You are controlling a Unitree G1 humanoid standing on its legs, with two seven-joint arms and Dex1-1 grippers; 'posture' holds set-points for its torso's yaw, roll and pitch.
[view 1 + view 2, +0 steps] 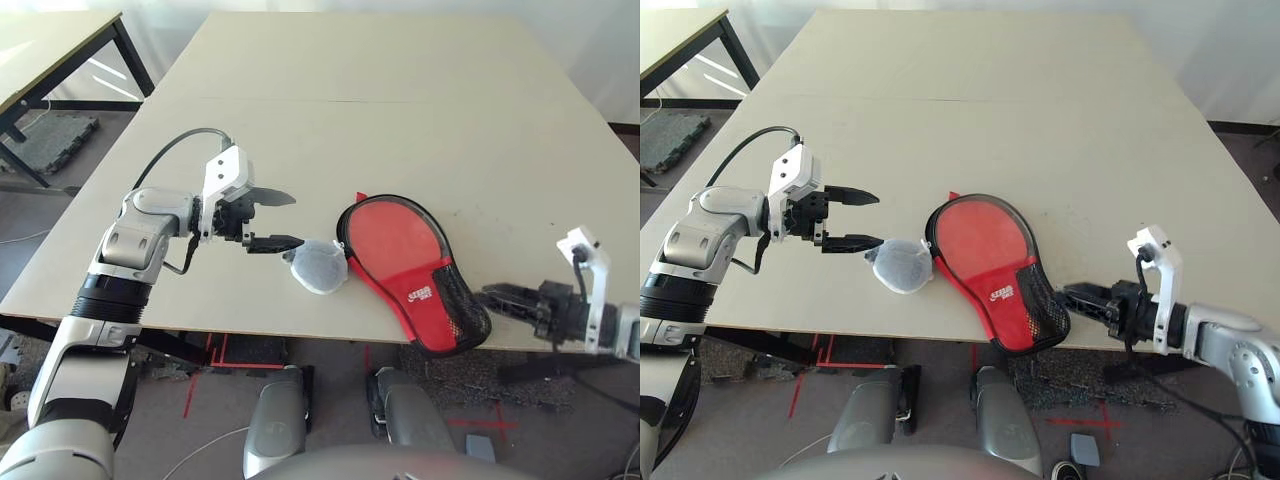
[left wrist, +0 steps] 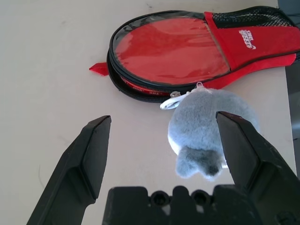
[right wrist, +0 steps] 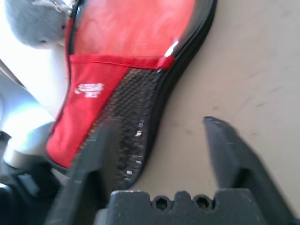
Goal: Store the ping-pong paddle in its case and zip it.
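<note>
- Case [image 3: 140,61] cut off at upper edge of right wrist frame, blurred throughout.
- Grey fluffy bundle [image 3: 35,21] cropped at upper-left corner there.
- White logo [image 1: 420,294] too small to read, left of centre.

The main writing is a small white logo printed on the red fabric band of the case [image 2: 206,47], next to its black mesh pocket [image 1: 462,305]. It has two short lines, a bigger word above a smaller one, but the letters are too small and blurred to read with certainty. No other text, number or sign can be read.
</note>
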